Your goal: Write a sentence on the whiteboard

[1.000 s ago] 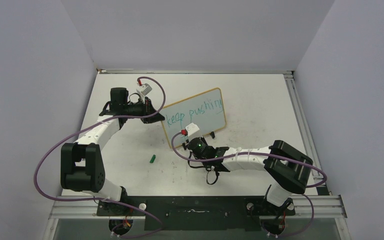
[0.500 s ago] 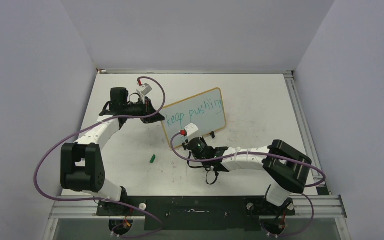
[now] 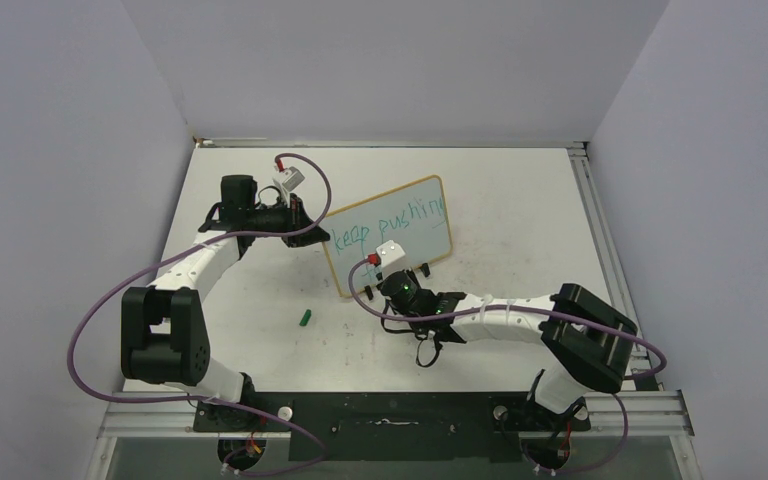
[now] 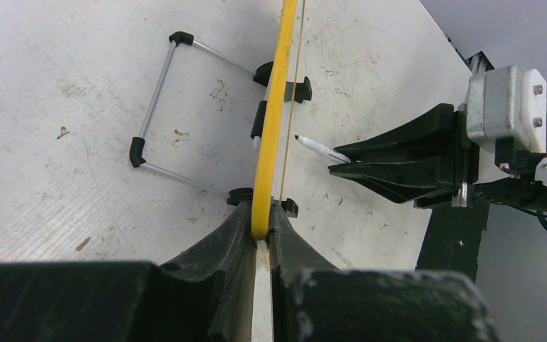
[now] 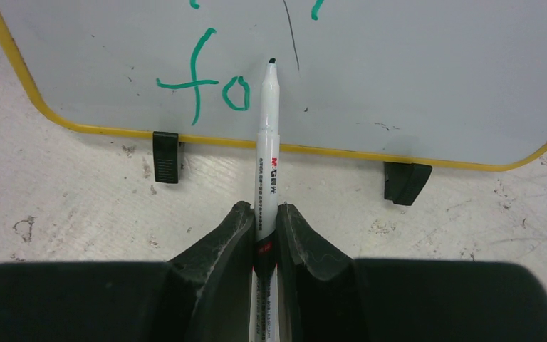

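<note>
The whiteboard stands tilted on the table on two black clip feet, its yellow frame edge-on in the left wrist view. Teal writing reads "keep pushing" on the top line; the right wrist view shows "fo" on a lower line. My left gripper is shut on the board's left edge. My right gripper is shut on a white marker; its tip is at the board just right of the "o".
A small green marker cap lies on the table left of my right arm. The board's wire stand rests on the table behind it. Grey walls enclose the table on three sides.
My right arm has shifted a little to the right along the board's lower edge with the marker. The left arm and the board have not moved.
</note>
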Available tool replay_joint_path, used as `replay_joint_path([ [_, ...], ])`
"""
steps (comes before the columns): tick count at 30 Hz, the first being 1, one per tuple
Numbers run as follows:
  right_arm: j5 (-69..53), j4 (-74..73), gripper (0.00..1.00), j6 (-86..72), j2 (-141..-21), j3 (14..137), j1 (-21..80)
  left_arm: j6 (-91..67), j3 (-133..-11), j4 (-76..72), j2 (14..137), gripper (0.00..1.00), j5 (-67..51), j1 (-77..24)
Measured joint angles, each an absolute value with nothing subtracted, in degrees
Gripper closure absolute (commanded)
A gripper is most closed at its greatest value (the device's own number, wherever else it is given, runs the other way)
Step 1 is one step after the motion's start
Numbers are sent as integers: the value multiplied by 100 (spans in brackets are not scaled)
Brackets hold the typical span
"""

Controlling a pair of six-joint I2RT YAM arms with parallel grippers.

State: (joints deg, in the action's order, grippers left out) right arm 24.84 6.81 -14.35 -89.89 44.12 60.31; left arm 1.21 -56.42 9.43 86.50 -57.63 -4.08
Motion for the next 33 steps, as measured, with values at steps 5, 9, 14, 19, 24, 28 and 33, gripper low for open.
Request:
replay_joint_path([
  [5, 2464, 681, 95, -1420, -8989, 4399, 5959, 121, -5642, 945, 8648, 100, -5763, -408],
  [9, 2436, 683, 95, -1400, -8989, 4399, 5959, 121, -5642, 945, 8648, 100, -5765, -410],
  [14, 2359, 683, 95, -1374, -8991, 4399, 5959, 121, -5642, 945, 8648, 100, -5763, -410],
  [19, 2290, 685, 95, -1361, -9091, 4403, 5959, 119, -5642, 945, 8648, 100, -5763, -410],
  [24, 2265, 670, 95, -1354, -9260, 4423, 5959, 123, -5642, 950, 8648, 100, -5736, -408],
  [28, 2281, 611, 95, -1372, -9282, 4464, 5959, 123, -5642, 952, 8648, 100, -5723, -408],
  [33, 2305, 589, 95, -1424, -9282, 4469, 5955, 123, -5642, 952, 8648, 100, -5725, -408],
])
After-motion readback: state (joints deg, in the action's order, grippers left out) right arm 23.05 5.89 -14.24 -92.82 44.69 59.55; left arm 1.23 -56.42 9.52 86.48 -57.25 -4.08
